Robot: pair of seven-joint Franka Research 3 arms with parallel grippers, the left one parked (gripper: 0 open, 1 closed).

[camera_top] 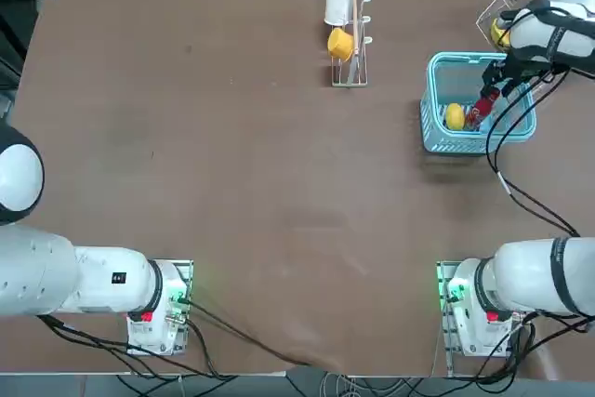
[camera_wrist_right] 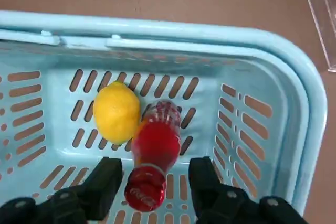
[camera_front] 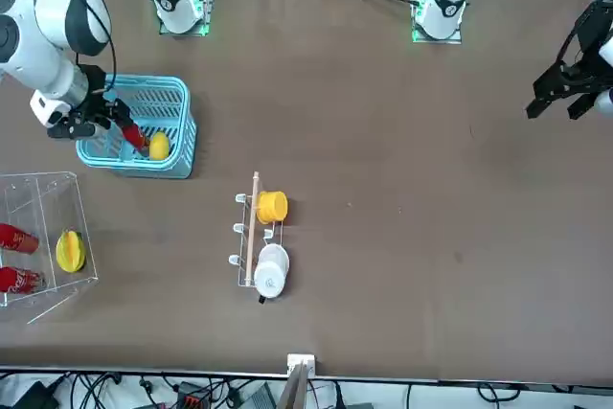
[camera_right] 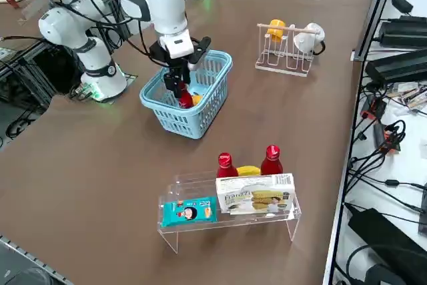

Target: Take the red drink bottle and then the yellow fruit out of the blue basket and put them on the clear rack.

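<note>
Presently right hand hung inside light blue slotted plastic basket, fingers parted astride slim red plastic drink bottle, nothing gripped; small round yellow fruit lay just beside it.

Evenly lit indoor table scene, bright and mostly sharp.
Soft overhead light gives faint shadows beside the blue basket; green lamps glow at the arm bases; the wrist view is slightly soft, its dark fingertips blurred.
</note>
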